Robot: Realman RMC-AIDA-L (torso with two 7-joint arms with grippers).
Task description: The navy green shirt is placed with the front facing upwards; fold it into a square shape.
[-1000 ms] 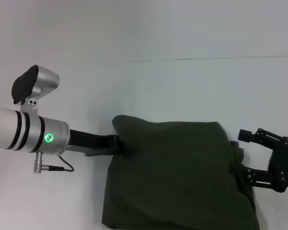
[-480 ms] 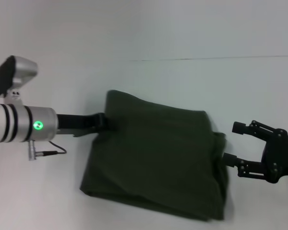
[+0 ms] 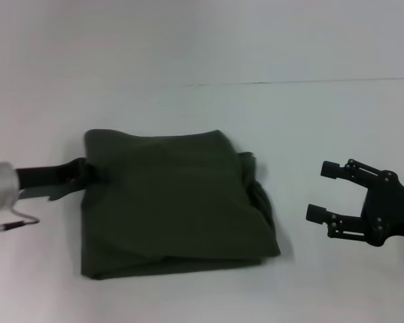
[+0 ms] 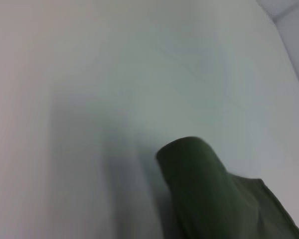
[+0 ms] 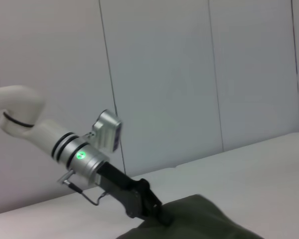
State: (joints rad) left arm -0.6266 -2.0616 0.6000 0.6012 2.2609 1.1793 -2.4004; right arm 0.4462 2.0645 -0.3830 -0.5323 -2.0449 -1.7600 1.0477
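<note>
The left gripper (image 3: 87, 171) has its fingertips buried in the edge of the shirt (image 3: 172, 202), so how they close on the cloth cannot be made out; the arm behind it runs off the picture's side. The shirt lies folded with plain green showing, and any print or neck label is tucked out of sight. In the left wrist view only one rounded corner of the shirt (image 4: 209, 194) shows, blurred and cut off by the frame. The right wrist view also crops the shirt (image 5: 199, 221) at its lower edge.
</note>
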